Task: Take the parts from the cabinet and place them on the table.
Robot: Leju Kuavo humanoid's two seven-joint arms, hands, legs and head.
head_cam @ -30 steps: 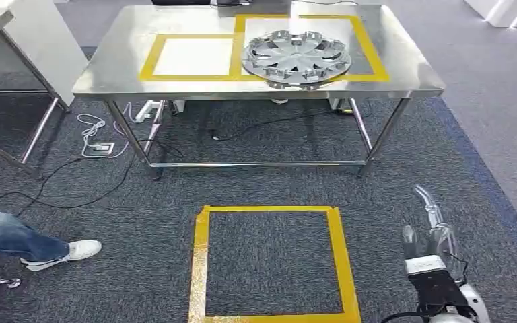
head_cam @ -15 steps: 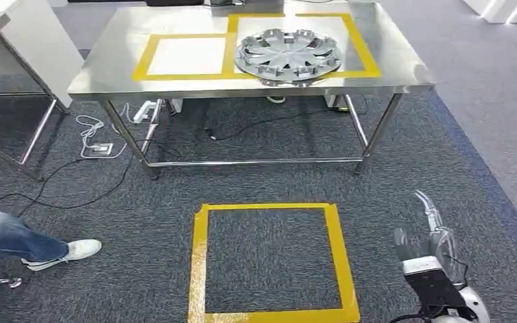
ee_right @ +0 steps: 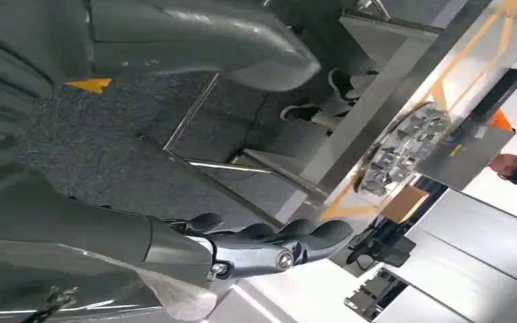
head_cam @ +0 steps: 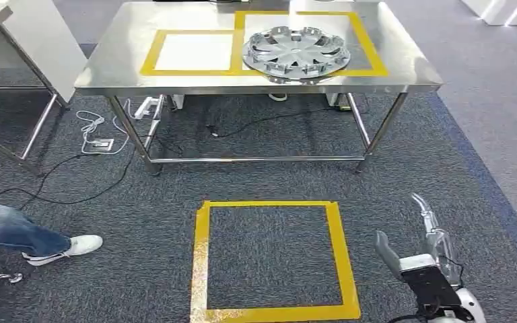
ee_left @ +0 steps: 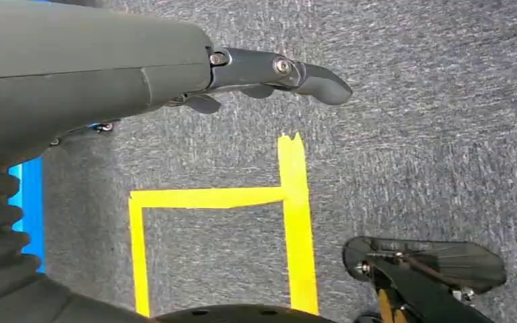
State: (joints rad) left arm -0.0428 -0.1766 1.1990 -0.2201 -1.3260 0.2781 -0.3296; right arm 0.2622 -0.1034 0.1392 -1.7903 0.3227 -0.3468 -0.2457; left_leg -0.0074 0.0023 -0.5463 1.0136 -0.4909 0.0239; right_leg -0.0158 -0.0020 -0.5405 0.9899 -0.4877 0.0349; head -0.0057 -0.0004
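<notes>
Head view: hubcap (head_cam: 296, 52) on table (head_cam: 108, 67), top centre; right hand (head_cam: 417, 252) lower right, fingers (head_cam: 425, 210) spread, empty. Left hand (ee_left: 175, 74) fingers extended, empty.

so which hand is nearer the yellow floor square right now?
Hard to call. The right hand hangs open just off the yellow floor square, on its right side. The left hand hangs open over carpet beside yellow tape in its wrist view.

Right hand (head_cam: 423, 252): silver-grey fingers, black block at wrist w/ thin cable, rounded silver arm shell behind. Left hand (ee_left: 175, 67): smooth grey cover, ribbed grey cuff, dark fingers w/ small bright screws at the pivots.
</notes>
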